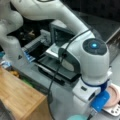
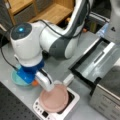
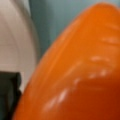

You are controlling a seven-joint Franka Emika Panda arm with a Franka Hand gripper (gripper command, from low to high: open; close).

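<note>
**Arm bent low over a teal dish, an orange object filling the wrist view**

The white Franka arm's wrist is lowered close to the grey counter [image 2: 60, 68]. The gripper [image 2: 35, 81] sits under the blue-collared wrist, mostly hidden by the arm's own body in both front views; whether its fingers are spread, pressed together or pinching something I cannot tell.

Right at the gripper, a smooth, glossy orange rounded object [image 3: 80, 75] fills most of the wrist view, with a teal surface behind it. In a front view a small orange patch [image 2: 35, 82] shows just below the wrist, touching the rim of a shallow round teal dish [image 2: 18, 80] that lies under and beside the gripper. Whether the orange object rests in the dish or is held cannot be told.

Just beside the gripper, toward a front view's right, a round pink pan [image 2: 55, 98] sits on a white square induction cooktop [image 2: 72, 100] with small buttons along its edge. Well beyond the pan stands an open silver toaster oven [image 2: 100, 62], its door [image 1: 57, 67] folded down flat. A light wooden shelf unit [image 1: 20, 96] stands well apart, at the counter's edge.
</note>
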